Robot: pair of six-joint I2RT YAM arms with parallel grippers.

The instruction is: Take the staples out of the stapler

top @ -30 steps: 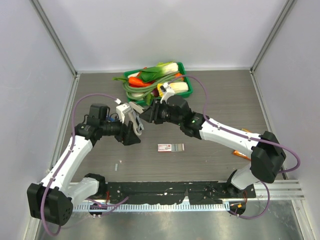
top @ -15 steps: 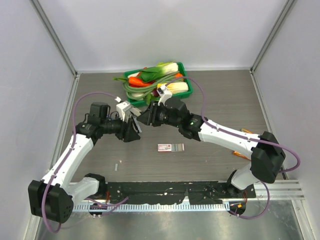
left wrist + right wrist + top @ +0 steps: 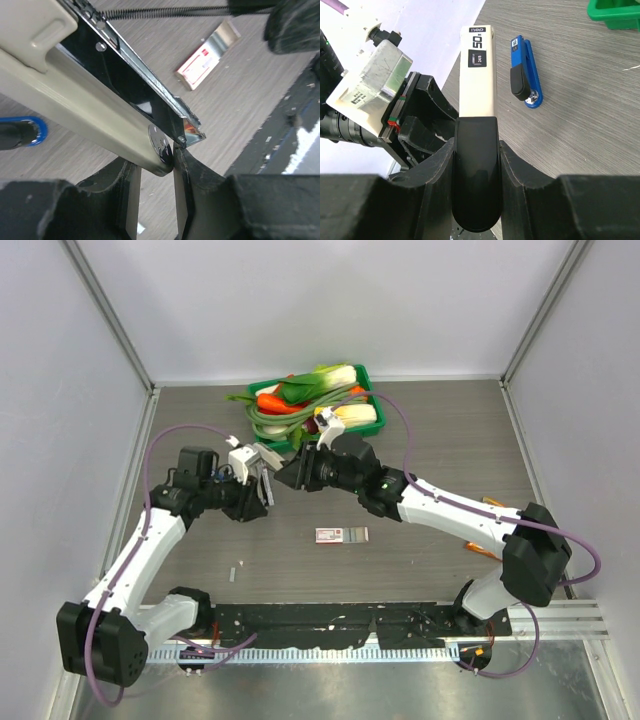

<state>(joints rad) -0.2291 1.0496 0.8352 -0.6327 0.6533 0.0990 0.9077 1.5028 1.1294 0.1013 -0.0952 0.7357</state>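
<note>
The stapler (image 3: 262,462) is held in the air between both grippers, opened up. In the left wrist view its cream base and black magazine (image 3: 130,85) spread apart, with a spring stretched above. My left gripper (image 3: 155,165) is shut on the front end of the stapler's base; in the top view it (image 3: 262,488) sits left of centre. My right gripper (image 3: 476,150) is shut on the black front end of the cream top cover (image 3: 477,65); it also shows in the top view (image 3: 298,472). A tiny silver-grey staple strip (image 3: 232,573) lies on the table. No staples show in the magazine.
A small pink-and-white box (image 3: 342,534) lies on the table below the grippers, also in the left wrist view (image 3: 207,55). A blue stapler (image 3: 524,77) lies on the table. A green tray (image 3: 368,390) of vegetables stands at the back. An orange object (image 3: 482,552) lies under the right arm.
The left gripper has shifted slightly to the left with the stapler between the grippers. The box and the strip have not moved.
</note>
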